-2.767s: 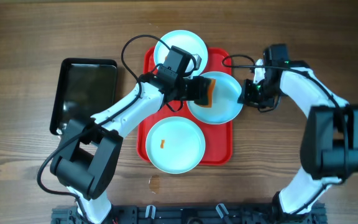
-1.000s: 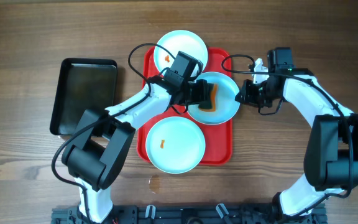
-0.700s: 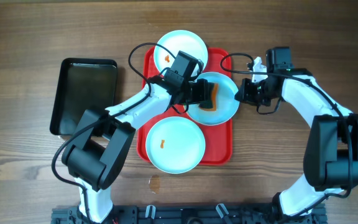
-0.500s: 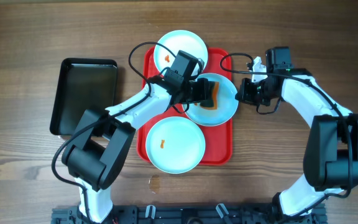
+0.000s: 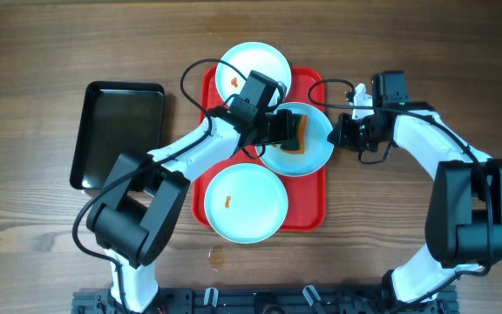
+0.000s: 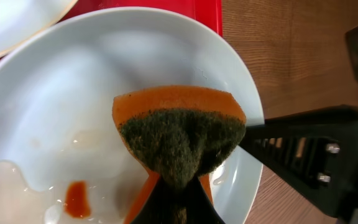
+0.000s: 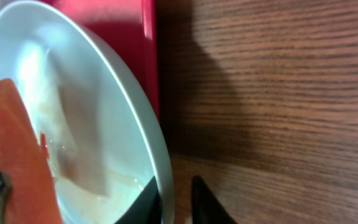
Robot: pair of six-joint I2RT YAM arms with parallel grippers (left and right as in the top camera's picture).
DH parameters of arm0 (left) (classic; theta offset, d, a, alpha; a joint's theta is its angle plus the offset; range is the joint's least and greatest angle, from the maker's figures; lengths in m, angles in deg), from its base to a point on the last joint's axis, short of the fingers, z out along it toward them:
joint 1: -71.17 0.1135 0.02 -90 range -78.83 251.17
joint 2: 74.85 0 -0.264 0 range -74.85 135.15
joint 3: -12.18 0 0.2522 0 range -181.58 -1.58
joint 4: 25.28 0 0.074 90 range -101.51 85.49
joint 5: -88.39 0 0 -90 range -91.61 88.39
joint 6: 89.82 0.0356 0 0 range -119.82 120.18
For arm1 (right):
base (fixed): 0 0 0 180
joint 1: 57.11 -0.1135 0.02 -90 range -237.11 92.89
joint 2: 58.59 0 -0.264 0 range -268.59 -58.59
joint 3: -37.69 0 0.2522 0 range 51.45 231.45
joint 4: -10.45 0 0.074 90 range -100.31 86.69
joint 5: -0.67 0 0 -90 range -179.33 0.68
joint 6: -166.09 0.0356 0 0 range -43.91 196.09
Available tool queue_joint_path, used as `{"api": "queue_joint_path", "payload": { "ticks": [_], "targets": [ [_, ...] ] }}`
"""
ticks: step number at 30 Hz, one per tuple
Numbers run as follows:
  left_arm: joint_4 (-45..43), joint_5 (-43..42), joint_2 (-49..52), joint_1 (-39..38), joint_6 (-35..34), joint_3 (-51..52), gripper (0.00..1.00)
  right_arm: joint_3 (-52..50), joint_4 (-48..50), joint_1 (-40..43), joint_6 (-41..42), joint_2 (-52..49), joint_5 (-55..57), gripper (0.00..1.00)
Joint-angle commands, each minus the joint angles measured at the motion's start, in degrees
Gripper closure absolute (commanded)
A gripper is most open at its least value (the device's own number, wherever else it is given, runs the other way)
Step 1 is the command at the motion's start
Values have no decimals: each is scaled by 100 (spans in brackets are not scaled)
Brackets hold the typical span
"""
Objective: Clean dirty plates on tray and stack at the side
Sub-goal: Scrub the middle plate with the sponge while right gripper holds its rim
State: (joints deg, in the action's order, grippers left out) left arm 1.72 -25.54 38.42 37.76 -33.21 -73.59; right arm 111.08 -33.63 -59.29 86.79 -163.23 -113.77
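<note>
Three pale plates lie on the red tray (image 5: 312, 205): one at the far end (image 5: 253, 70) with an orange speck, a middle plate (image 5: 314, 155), and a near one (image 5: 246, 202) with a speck. My left gripper (image 5: 288, 133) is shut on an orange sponge (image 6: 179, 137), its dark green scouring face toward the camera, pressed onto the middle plate (image 6: 73, 93) beside a red smear (image 6: 76, 198). My right gripper (image 7: 176, 198) straddles that plate's right rim (image 7: 157, 155). The inner finger lies against the rim, and a narrow gap shows at the outer finger (image 7: 207, 199).
A black rectangular tray (image 5: 118, 133) lies on the wooden table left of the red tray. A small wet stain (image 5: 217, 255) marks the table near the front. Bare wood lies to the right of the red tray, under the right arm.
The middle plate and my right gripper have shifted slightly left. The left gripper with the sponge has stayed on the plate, barely moving.
</note>
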Motion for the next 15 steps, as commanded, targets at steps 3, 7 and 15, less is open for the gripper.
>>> {"api": "queue_joint_path", "payload": {
  "ticks": [3,7,15],
  "targets": [
    [-17,-116,11,20,-52,-76,96,-120,140,-28,116,81,-116,94],
    [-20,-116,11,11,-52,-76,96,-118,157,-26,153,83,-114,95],
    [-4,323,66,-129,13,-76,96,-116,157,-28,278,103,-116,95]
  ]
}}
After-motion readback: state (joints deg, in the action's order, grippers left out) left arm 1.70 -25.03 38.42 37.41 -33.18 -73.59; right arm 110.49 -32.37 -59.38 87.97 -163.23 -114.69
